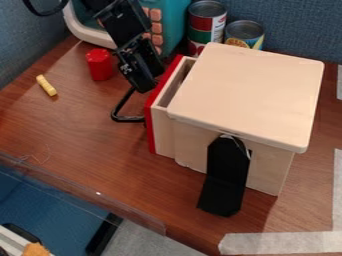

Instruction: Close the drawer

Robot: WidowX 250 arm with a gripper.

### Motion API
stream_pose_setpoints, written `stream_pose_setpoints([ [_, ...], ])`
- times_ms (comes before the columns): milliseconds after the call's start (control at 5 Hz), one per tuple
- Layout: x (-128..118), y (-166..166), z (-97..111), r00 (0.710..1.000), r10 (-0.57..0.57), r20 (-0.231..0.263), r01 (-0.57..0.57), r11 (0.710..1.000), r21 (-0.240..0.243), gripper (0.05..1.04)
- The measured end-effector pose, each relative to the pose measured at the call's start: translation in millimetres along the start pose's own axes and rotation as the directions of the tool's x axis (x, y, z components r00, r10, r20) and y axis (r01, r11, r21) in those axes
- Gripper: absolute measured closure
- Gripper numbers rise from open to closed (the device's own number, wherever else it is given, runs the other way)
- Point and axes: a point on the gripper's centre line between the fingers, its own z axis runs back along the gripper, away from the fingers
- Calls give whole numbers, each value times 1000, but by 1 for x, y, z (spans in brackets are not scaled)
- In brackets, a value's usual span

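The gripper (142,82) hangs just left of the wooden box (247,92), at the upper part of the drawer's red front (152,120). Whether it touches the front, I cannot tell. The drawer (162,132) stands partly out of the box's left side, and a narrow strip of its inside shows beside the lid. A black loop-shaped handle (120,107) sticks out to the left from the red front, its upper end hidden behind the gripper.
Behind the box are two cans (207,22) (244,34). A teal toy oven (172,22) stands at the back left, with a red piece (100,64) and a yellow stick (47,85) nearby. A black flap (227,175) leans on the box's near side.
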Motion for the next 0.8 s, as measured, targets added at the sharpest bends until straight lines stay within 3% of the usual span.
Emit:
stream_pose_setpoints([
  [800,11,-17,-17,999,25,46,-21,997,-81,84],
])
